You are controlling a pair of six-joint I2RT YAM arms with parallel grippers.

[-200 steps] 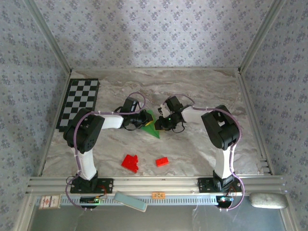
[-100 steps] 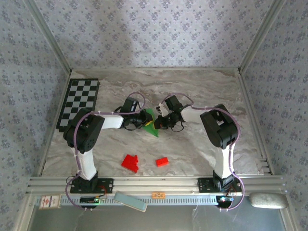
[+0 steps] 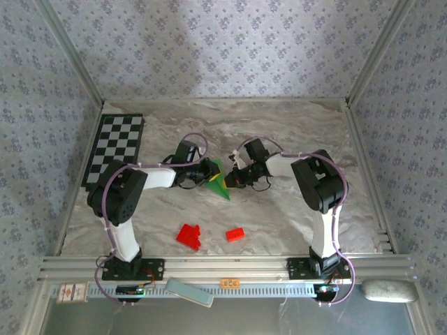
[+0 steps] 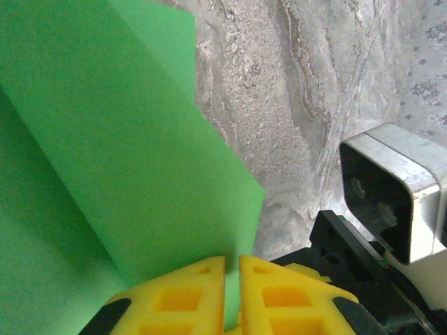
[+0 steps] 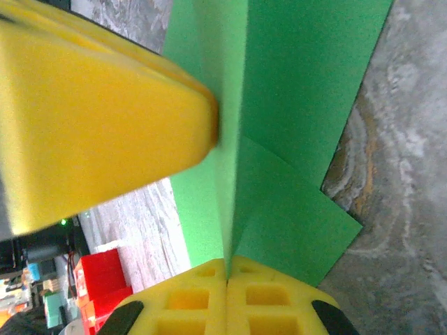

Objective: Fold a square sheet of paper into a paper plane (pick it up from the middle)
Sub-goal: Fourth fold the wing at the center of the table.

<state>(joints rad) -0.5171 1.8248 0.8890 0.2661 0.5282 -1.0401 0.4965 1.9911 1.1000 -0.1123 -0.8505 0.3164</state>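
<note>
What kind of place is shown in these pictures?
Probably a robot test cell rather than a home: a left arm and right arm bolted to an aluminium rail, a checkered board, and wallpapered panels enclosing the marble-look table.

square sheet of paper (image 3: 220, 185): bright green, plain, folded to a pointed wedge, overlapping layers, raised centre crease. tip points toward near edge of table (image 3: 293, 132). mid-table, pinched between left gripper (image 4: 232, 259) and right gripper (image 5: 226, 264).
</note>
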